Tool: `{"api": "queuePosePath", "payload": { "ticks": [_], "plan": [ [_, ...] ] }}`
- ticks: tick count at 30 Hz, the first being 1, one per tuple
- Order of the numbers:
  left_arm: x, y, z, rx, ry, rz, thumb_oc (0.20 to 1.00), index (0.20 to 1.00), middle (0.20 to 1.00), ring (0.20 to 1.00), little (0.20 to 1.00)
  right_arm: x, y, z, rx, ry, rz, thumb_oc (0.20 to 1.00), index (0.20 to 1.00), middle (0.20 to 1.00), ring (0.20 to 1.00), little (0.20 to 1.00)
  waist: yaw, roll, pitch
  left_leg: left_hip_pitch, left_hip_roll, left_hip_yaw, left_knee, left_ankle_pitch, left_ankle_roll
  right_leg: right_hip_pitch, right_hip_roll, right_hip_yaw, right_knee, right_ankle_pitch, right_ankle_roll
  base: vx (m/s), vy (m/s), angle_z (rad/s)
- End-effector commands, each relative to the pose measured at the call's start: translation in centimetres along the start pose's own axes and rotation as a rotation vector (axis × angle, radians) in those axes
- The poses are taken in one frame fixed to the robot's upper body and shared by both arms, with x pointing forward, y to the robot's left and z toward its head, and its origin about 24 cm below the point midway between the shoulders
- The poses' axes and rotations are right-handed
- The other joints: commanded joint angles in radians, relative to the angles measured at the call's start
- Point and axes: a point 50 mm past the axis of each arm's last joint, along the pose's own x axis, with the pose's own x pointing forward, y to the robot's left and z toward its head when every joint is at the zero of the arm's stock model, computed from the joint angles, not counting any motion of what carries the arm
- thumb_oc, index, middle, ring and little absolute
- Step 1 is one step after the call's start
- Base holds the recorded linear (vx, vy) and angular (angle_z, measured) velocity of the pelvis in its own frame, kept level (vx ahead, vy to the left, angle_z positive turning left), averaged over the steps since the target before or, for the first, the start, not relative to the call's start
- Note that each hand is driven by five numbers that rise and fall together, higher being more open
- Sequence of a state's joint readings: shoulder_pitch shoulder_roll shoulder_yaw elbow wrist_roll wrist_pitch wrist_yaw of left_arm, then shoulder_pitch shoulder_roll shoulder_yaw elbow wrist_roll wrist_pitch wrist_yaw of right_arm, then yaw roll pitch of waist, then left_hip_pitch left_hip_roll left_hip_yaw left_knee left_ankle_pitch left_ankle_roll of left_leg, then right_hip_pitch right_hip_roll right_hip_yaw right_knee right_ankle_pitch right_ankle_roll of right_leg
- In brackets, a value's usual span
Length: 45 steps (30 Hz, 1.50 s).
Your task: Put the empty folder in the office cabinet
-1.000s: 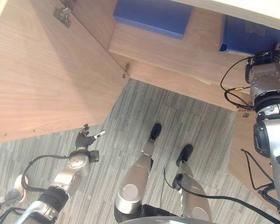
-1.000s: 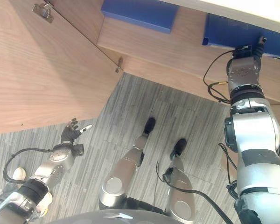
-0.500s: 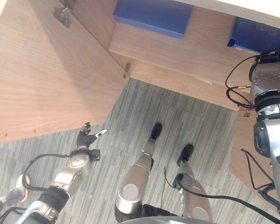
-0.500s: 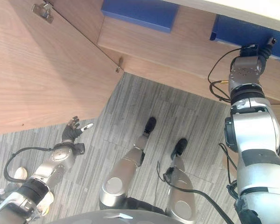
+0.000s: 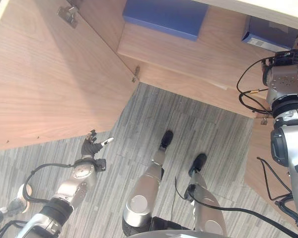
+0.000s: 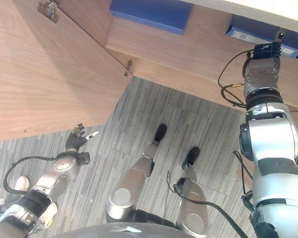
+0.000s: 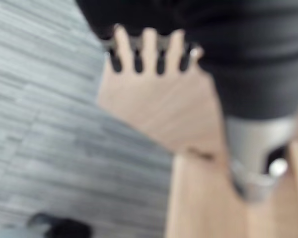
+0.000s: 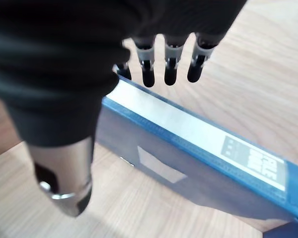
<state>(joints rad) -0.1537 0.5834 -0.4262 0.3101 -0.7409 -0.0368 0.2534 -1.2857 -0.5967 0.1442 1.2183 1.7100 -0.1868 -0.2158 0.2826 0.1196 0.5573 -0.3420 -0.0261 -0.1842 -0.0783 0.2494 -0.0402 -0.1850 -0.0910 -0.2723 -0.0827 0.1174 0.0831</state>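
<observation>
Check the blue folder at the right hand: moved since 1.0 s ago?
Yes. The blue folder now is tipped up on the cabinet shelf, spine label facing out; the right hand is open, off it.

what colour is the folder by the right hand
Blue folder with a white spine label, clearest in the right wrist view.

The folder has a white spine label bearing dark print. The letters are too blurred to read.
</observation>
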Motion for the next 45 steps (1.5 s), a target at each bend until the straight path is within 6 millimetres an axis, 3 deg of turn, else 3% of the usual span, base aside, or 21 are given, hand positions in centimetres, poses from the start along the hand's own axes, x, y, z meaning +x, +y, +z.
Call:
{"api": "queuePosePath", "payload": {
  "ticks": [1,10,14,19,25,33,40,45],
  "plan": [
    [-1.4,2.7,-0.5,0.023,0.002,0.067,1.0,1.0,1.0,1.0,1.0,-0.3,4.4,4.0,-0.017,-0.097,0.158,1.0,1.0,1.0,1.0,1.0,-0.004,0.0,-0.037,0.053,-0.007,0.055,-0.009,-0.126,-0.001,-0.023,-0.126,0.053,0.024,0.034,0.106,0.0,0.0,0.0],
    [-1.5,2.9,-0.3,0.021,-0.003,0.066,1.0,1.0,1.0,1.0,1.0,-0.2,3.8,4.3,-0.023,-0.088,0.101,1.0,1.0,1.0,1.0,1.0,-0.006,-0.001,-0.037,0.052,-0.006,0.055,-0.009,-0.126,-0.001,-0.024,-0.127,0.052,0.023,0.037,0.107,0.0,0.0,0.0],
    [-1.4,2.9,0.0,0.021,-0.003,0.068,1.0,1.0,1.0,1.0,1.0,0.0,2.2,3.2,-0.021,0.069,-0.05,1.0,1.0,1.0,1.0,1.0,-0.006,-0.003,-0.037,0.055,-0.006,0.053,-0.009,-0.128,-0.001,-0.023,-0.126,0.055,0.024,0.037,0.107,0.0,0.0,0.0],
    [-1.4,3.5,0.2,0.027,-0.008,0.074,1.0,1.0,1.0,1.0,1.0,0.0,0.9,3.2,0.024,0.181,-0.163,1.0,1.0,1.0,1.0,1.0,-0.003,-0.016,-0.037,0.053,-0.002,0.056,-0.009,-0.126,-0.002,-0.018,-0.125,0.055,0.017,0.043,0.111,0.0,-0.035,0.02],
    [-1.2,3.9,0.9,0.039,-0.021,0.075,1.0,1.0,1.0,1.0,1.0,-1.0,-1.1,2.1,0.064,0.453,-0.455,1.0,1.0,1.0,1.0,1.0,0.006,-0.032,-0.037,0.053,0.002,0.058,-0.009,-0.128,-0.003,-0.01,-0.119,0.056,0.012,0.048,0.115,0.01,-0.049,0.04],
    [-1.2,4.1,2.5,0.064,-0.04,0.073,1.0,1.0,1.0,1.0,1.0,-1.1,-2.3,3.8,0.077,0.415,-0.548,1.0,1.0,1.0,1.0,1.0,0.02,-0.048,-0.037,0.053,0.004,0.054,-0.009,-0.128,-0.005,0.007,-0.112,0.049,0.001,0.054,0.118,0.0,-0.056,0.01],
    [-1.3,4.0,2.6,0.076,-0.048,0.061,1.0,1.0,1.0,1.0,1.0,-1.2,-3.3,3.3,0.068,0.43,-0.59,1.0,1.0,1.0,1.0,1.0,0.025,-0.057,-0.037,0.071,0.008,0.054,-0.009,-0.133,-0.006,0.027,-0.105,0.048,-0.001,0.05,0.117,-0.03,-0.044,0.01],
    [-1.5,3.4,2.2,0.079,-0.047,0.037,1.0,1.0,1.0,1.0,1.0,-1.4,-5.1,2.3,0.056,0.466,-0.636,1.0,1.0,1.0,1.0,1.0,0.028,-0.063,-0.054,0.095,0.014,0.057,-0.009,-0.14,-0.007,0.051,-0.097,0.053,-0.004,0.041,0.115,-0.01,-0.007,0.0]
  ]
}}
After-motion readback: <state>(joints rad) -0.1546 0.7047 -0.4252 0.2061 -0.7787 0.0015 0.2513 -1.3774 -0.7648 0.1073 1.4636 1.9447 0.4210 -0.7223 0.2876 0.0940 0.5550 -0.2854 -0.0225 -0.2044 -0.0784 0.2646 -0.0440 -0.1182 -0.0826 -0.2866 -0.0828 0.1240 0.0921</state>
